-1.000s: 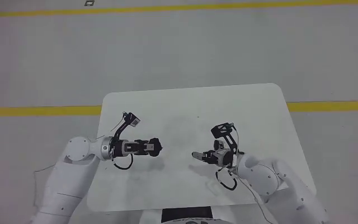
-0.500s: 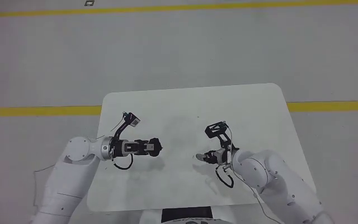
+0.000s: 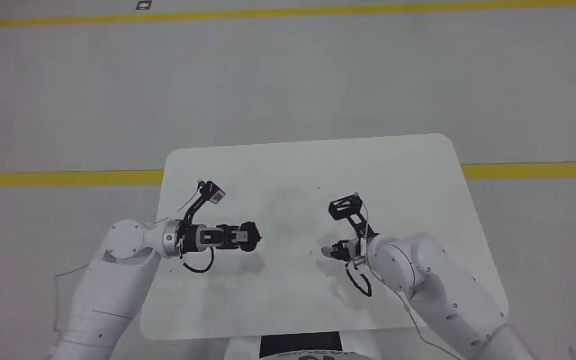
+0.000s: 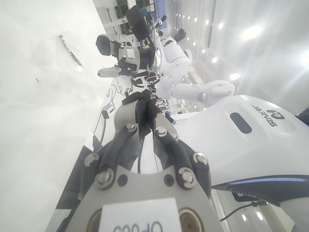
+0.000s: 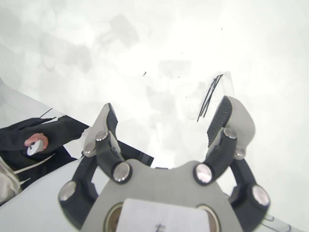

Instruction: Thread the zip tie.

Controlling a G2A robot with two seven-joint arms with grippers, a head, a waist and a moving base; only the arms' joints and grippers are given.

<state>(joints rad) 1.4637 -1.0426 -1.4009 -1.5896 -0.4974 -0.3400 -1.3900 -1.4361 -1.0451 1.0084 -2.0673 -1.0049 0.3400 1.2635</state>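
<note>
My left gripper [image 3: 255,237] [image 4: 142,101] is held above the table's left half, shut on a bulky black thing wider than the fingertips. Several loose black zip ties [image 5: 209,96] [image 4: 70,53] lie in a clear plastic sleeve on the white table [image 3: 405,171]. My right gripper [image 3: 326,251] [image 5: 166,109] hovers low over the table right of centre, open, with nothing between its ribbed pads [image 5: 221,114]. The sleeve lies just ahead of one of those pads. The two grippers face each other with a gap between them.
A tiny black scrap [image 5: 144,74] [image 4: 37,80] lies on the table between the grippers. The table's near edge [image 5: 72,119] runs close behind the right gripper. Bare tabletop stretches toward the far side [image 3: 297,166].
The right gripper has drawn back a little to the right and its wrist has turned. The left arm has kept still, holding the bulky black thing.
</note>
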